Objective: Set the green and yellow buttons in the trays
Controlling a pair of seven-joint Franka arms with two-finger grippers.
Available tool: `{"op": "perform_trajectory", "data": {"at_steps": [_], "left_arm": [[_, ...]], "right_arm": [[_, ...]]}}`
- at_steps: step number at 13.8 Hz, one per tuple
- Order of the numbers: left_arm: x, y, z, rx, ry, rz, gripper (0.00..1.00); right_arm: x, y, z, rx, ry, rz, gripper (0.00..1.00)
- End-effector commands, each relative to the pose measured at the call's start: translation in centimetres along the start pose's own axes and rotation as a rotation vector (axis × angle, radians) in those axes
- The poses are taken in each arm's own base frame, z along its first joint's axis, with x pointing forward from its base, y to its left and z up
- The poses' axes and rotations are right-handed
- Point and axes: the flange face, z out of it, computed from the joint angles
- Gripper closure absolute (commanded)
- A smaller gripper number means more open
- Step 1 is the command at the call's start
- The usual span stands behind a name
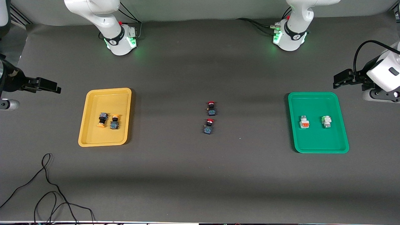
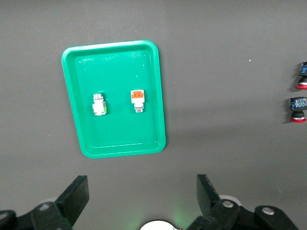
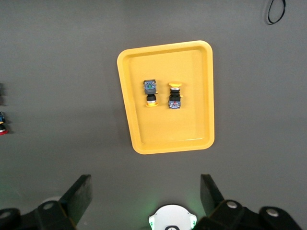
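The yellow tray (image 1: 93, 137) (image 3: 163, 136) holds two black-bodied buttons with orange-yellow caps (image 1: 102, 120) (image 1: 114, 122), lying side by side (image 3: 151, 92) (image 3: 175, 96). In the green tray (image 1: 315, 143) (image 2: 120, 132) lie two white-bodied buttons, one orange-marked (image 1: 304, 122) (image 2: 137, 99) and one green-marked (image 1: 326, 121) (image 2: 99, 104). My left gripper (image 1: 337, 79) (image 2: 142, 188) hangs open and empty in the air at the left arm's end of the table, beside the green tray. My right gripper (image 1: 55, 87) (image 3: 146, 189) hangs open and empty at the right arm's end, beside the yellow tray.
Two black switches with red caps (image 1: 211, 108) (image 1: 208, 126) lie mid-table between the trays, also seen in the left wrist view (image 2: 301, 75) (image 2: 297, 109). A loose black cable (image 1: 47, 187) curls near the front edge at the right arm's end.
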Motion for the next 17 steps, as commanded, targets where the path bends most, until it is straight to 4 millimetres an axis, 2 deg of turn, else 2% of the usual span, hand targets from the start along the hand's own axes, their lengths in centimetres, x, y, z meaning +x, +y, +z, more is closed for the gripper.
{"op": "perform_trajectory", "data": {"at_steps": [1, 3, 5, 8, 13, 16, 17], "left_arm": [[-1.0, 0.2, -0.5, 0.014, 0.006, -0.009, 0.0], [-1.0, 0.2, -0.5, 0.014, 0.006, -0.009, 0.0], [-1.0, 0.2, -0.6, 0.014, 0.007, -0.008, 0.0], [-1.0, 0.2, -0.6, 0.014, 0.007, -0.008, 0.0], [-0.9, 0.2, -0.4, 0.014, 0.004, -0.006, 0.0], [-0.9, 0.3, -0.5, 0.014, 0.005, -0.005, 0.0], [-1.0, 0.2, -0.5, 0.014, 0.004, -0.006, 0.0]], "right_arm": [[-1.9, -0.1, 0.1, -0.023, 0.041, 0.016, 0.0], [-2.8, 1.2, 0.0, -0.016, 0.096, 0.032, 0.0], [-3.2, 2.9, -1.0, -0.004, 0.157, 0.063, 0.0], [-4.9, 4.1, -3.3, 0.02, 0.215, 0.09, 0.0], [-6.1, 4.0, -4.5, 0.037, 0.231, 0.075, 0.0], [-5.7, 1.8, -3.6, 0.026, 0.212, -0.036, 0.0], [-5.6, 1.8, -3.5, 0.026, 0.209, -0.037, 0.0]]}}
